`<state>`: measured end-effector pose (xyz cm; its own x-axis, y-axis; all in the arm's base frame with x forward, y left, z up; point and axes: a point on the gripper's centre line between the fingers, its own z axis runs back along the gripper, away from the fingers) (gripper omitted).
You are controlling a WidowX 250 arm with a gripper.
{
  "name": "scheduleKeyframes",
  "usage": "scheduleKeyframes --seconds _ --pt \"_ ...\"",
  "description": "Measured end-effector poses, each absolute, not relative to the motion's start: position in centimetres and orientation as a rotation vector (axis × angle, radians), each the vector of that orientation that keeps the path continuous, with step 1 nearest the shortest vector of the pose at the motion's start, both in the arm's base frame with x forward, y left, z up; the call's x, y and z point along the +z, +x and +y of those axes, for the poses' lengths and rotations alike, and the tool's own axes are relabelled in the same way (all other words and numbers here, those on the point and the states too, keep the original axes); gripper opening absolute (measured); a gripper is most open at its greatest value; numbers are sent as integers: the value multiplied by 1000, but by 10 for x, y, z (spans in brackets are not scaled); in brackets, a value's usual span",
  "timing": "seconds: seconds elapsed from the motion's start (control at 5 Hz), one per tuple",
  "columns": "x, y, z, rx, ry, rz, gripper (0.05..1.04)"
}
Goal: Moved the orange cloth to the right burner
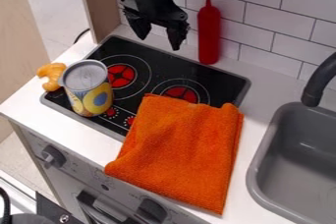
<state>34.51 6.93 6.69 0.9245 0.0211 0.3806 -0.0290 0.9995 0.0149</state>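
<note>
Cloth (181, 149) low centre of frame, partly over right burner (182, 91); gripper (159, 43) upper centre, fingers wide: likely pre-grasp, next lower and pinch.

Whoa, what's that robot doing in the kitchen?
The robot's gripper hangs over the back of the stove with its jaws open, holding nothing. The orange cloth lies partly on the stove and partly on the counter. It covers just the front bit of the right burner, so it isn't fully on there yet.
</note>
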Motion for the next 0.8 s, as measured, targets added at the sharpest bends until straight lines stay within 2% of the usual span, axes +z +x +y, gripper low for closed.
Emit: scheduleKeyframes --seconds 0.2,0.4,0.6,0.8 --pt "56 340 68 27 12 -356 1000" --pt "47 327 51 -13 3 -283 1000" --pt "48 304 29 2 17 -206 1000" --pt "46 277 11 -38 15 -153 951"
